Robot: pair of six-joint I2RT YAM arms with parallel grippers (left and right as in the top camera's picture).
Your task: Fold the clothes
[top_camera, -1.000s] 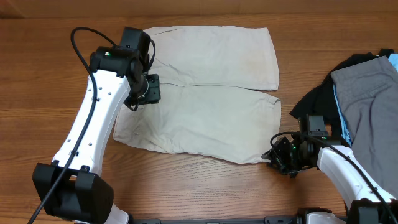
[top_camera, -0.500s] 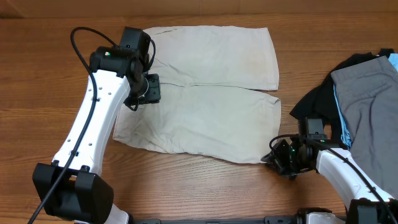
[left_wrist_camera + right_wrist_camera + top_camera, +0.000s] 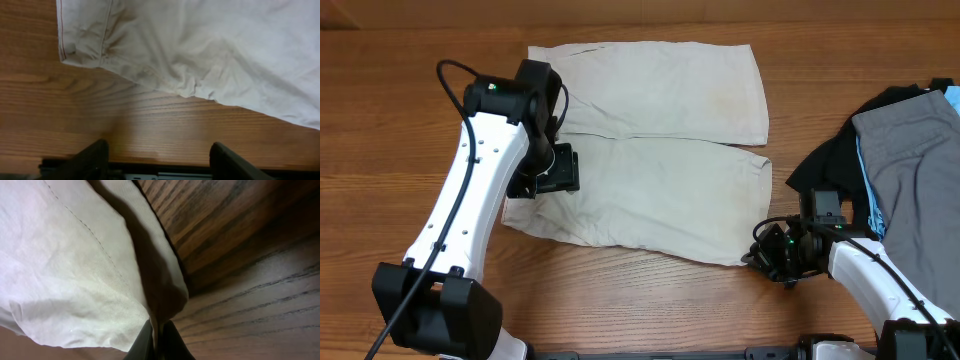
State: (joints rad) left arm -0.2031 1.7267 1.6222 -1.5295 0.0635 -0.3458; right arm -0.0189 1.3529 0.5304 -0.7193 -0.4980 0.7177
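On wooden table: shorts, garment pile

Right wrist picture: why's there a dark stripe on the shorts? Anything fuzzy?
Right wrist view: the stripe is shadow under a fold of the shorts, above the right pincer; left wrist view: slightly soft, faint shadow on the table; overhead view: evenly lit and sharp.

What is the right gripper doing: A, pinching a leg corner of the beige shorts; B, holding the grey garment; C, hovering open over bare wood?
A: the right wrist view shows the right gripper closed on a fold of the beige shorts at the leg's corner.
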